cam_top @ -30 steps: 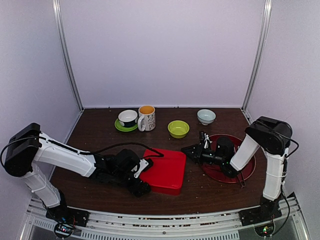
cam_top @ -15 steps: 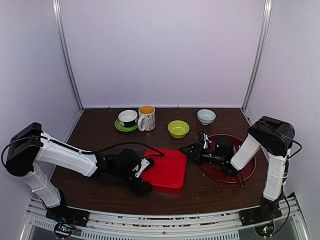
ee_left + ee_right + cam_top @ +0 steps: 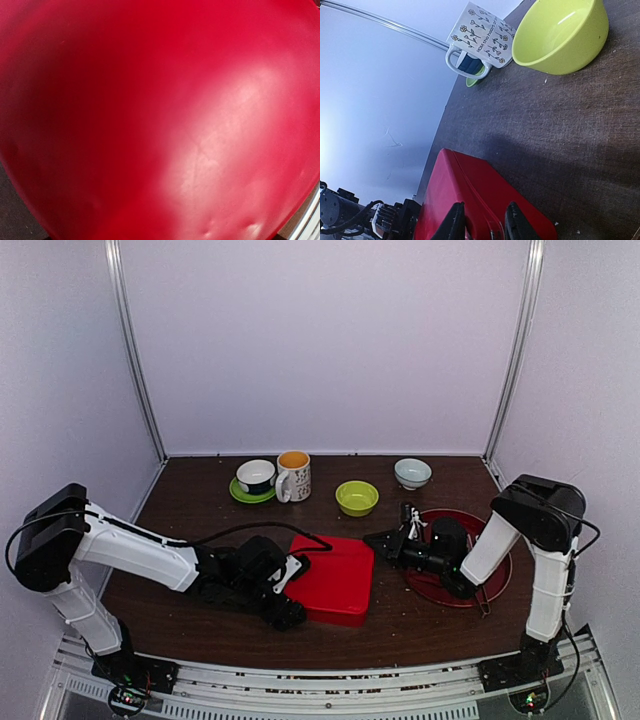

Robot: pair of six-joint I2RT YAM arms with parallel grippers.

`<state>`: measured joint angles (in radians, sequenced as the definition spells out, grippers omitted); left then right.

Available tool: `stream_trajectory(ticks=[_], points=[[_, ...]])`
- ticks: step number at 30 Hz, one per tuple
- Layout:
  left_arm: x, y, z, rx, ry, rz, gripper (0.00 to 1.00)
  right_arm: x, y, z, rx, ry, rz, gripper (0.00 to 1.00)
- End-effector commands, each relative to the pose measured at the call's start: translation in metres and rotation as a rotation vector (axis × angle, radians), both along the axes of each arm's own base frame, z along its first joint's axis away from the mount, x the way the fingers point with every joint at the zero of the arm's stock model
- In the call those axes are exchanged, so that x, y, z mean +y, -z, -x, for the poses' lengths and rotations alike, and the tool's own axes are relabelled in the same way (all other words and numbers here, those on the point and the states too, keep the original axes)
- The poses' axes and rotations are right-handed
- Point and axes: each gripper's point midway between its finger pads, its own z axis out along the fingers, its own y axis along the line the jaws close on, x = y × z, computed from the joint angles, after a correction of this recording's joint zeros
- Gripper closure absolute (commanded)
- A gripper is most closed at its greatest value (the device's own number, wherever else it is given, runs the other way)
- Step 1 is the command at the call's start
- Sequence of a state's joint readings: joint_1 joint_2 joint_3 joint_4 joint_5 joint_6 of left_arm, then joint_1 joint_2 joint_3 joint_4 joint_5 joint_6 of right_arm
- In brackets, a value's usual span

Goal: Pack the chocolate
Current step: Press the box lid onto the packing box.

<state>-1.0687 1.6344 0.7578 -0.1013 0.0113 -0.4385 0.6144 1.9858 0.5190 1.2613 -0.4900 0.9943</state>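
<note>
We find the left arm's fingers [image 3: 284, 612] spread wide at the flat red plastic box's [image 3: 335, 575] left edge, the right arm's fingers [image 3: 454, 222] slightly apart astride its right rim, neither grip clear, and no chocolate visible, perhaps hidden on the dark red round plate [image 3: 500, 575] under that nearer arm.

The left gripper [image 3: 289, 590] has eased slightly right and farther back, and the red box [image 3: 335, 575] it straddles has turned a little with it. The right gripper [image 3: 378, 539] has shifted slightly right at the red box's far-right corner.
</note>
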Motion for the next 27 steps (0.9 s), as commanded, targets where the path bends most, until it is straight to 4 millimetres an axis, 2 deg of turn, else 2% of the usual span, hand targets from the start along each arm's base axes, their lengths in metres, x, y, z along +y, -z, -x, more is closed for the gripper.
stream_trajectory(ticks=[1,7,13,15,19,21,25,27], points=[[-0.017,-0.005,-0.008,0.003,-0.031,0.062,0.17,-0.004,0.079,0.047,0.234,-0.080,0.192,0.75],[-0.016,-0.005,-0.009,0.004,-0.038,0.058,0.17,-0.004,0.074,0.045,0.218,-0.076,0.200,0.80],[-0.013,-0.011,-0.012,-0.014,-0.053,0.051,0.16,-0.003,0.055,0.038,0.166,-0.069,0.220,0.75],[-0.011,-0.017,-0.014,-0.028,-0.062,0.054,0.14,-0.004,0.042,0.032,0.125,-0.060,0.262,0.70],[-0.008,-0.030,-0.018,-0.061,-0.082,0.065,0.10,-0.004,0.001,0.017,0.015,-0.038,0.305,0.61],[-0.005,-0.038,-0.021,-0.080,-0.092,0.065,0.07,-0.004,-0.017,0.011,-0.022,-0.030,0.310,0.52],[0.006,-0.060,-0.025,-0.123,-0.104,0.058,0.02,-0.007,-0.052,0.002,-0.107,-0.006,0.351,0.42],[0.013,-0.072,-0.027,-0.143,-0.109,0.061,0.02,-0.011,-0.071,-0.002,-0.144,0.010,0.359,0.29]])
